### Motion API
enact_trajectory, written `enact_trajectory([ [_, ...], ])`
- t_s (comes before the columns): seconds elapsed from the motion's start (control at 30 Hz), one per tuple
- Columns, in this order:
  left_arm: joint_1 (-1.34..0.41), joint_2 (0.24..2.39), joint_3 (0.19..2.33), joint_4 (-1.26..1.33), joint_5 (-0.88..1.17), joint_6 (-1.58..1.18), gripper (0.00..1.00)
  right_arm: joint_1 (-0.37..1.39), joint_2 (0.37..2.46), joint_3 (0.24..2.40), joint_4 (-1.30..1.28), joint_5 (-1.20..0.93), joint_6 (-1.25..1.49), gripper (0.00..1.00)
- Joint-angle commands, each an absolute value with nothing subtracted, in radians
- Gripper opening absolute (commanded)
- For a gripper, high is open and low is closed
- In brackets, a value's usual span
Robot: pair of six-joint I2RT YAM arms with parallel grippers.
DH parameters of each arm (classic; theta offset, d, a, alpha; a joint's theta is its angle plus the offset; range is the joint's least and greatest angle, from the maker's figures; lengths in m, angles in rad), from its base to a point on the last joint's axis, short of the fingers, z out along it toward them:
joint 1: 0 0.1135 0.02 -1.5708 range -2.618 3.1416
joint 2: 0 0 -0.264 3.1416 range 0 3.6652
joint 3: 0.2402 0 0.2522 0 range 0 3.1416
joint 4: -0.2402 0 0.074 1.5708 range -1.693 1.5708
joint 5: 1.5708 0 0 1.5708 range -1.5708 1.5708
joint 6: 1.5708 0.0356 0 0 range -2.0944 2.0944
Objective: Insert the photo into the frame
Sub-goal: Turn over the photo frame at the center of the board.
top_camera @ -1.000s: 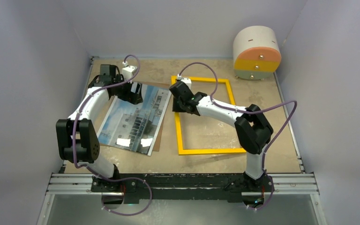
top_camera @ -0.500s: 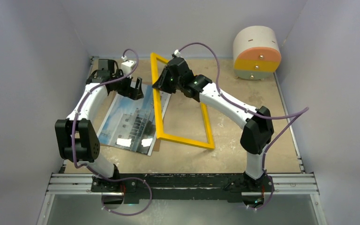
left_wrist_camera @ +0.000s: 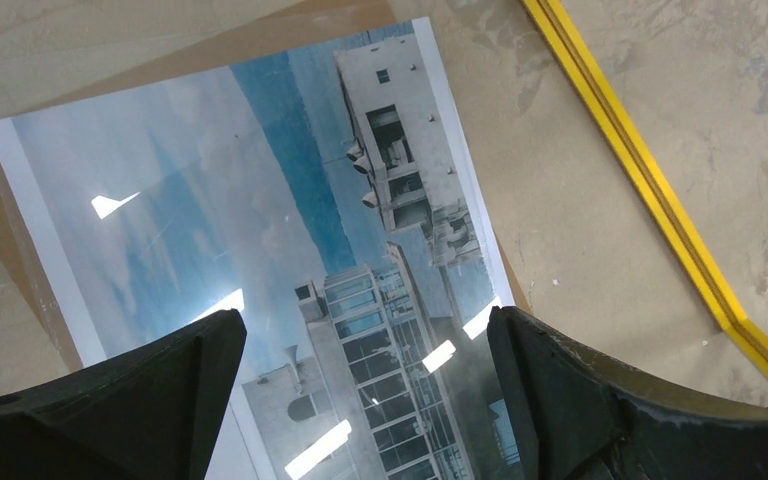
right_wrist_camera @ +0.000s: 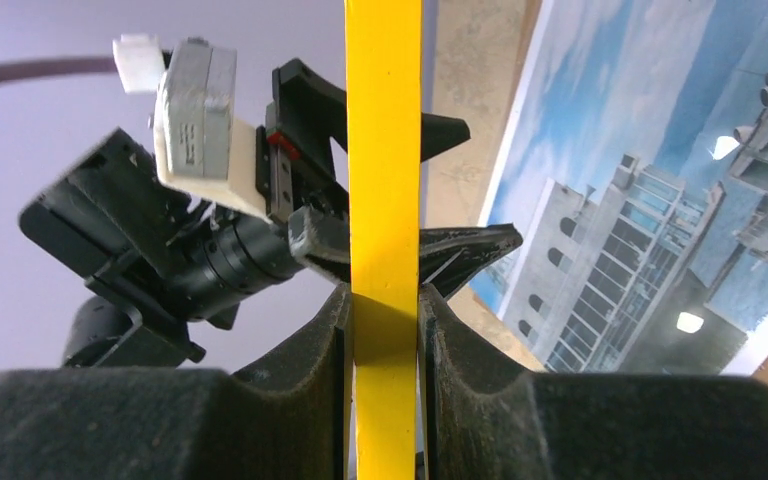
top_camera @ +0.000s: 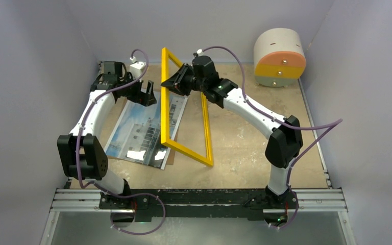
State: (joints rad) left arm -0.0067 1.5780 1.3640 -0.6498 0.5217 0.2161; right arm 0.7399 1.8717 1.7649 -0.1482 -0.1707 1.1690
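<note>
The photo (top_camera: 138, 127), a glossy print of a white building under blue sky, lies flat on the left of the table. Over its far end hovers my left gripper (top_camera: 145, 94), open, with nothing between its fingers (left_wrist_camera: 150, 390); the photo (left_wrist_camera: 260, 230) shows beneath them. The yellow frame (top_camera: 162, 102) is tipped up on its right edge, leaning over the photo's right side. My right gripper (top_camera: 176, 82) is shut on its raised left bar. In the right wrist view the yellow bar (right_wrist_camera: 385, 150) is pinched between the gripper (right_wrist_camera: 384, 310) pads, with the photo (right_wrist_camera: 650, 180) behind it.
A plain brown backing board (top_camera: 171, 155) lies under the photo, its edge showing (left_wrist_camera: 160, 55). A round cream, orange and yellow drawer unit (top_camera: 279, 56) stands at the back right. The left arm's wrist camera (right_wrist_camera: 200, 130) is left of the raised frame bar.
The frame lay flat on the table right of the photo; my right gripper has lifted its left bar and swung it left, so it stands up on edge. The left gripper barely moved.
</note>
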Motion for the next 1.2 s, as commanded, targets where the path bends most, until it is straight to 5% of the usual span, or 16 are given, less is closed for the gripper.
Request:
enact_trajectory([
  [0.0,0.0,1.511,1.428,-0.653,0.576,0.174,1.0,0.685,1.793,1.717,0.018,-0.297,1.295,0.0],
  [0.5,-0.12,1.473,1.56,-0.666,0.641,0.089,1.0,0.588,1.725,1.515,0.434,-0.545,1.516,0.0],
  [0.8,-0.186,1.472,1.607,-0.66,0.622,0.055,1.0,0.531,1.669,1.395,0.445,-0.573,1.517,0.01],
  [1.17,-0.343,1.568,1.705,-0.658,0.571,0.062,1.0,0.438,1.672,1.429,0.212,-0.692,1.337,0.52],
])
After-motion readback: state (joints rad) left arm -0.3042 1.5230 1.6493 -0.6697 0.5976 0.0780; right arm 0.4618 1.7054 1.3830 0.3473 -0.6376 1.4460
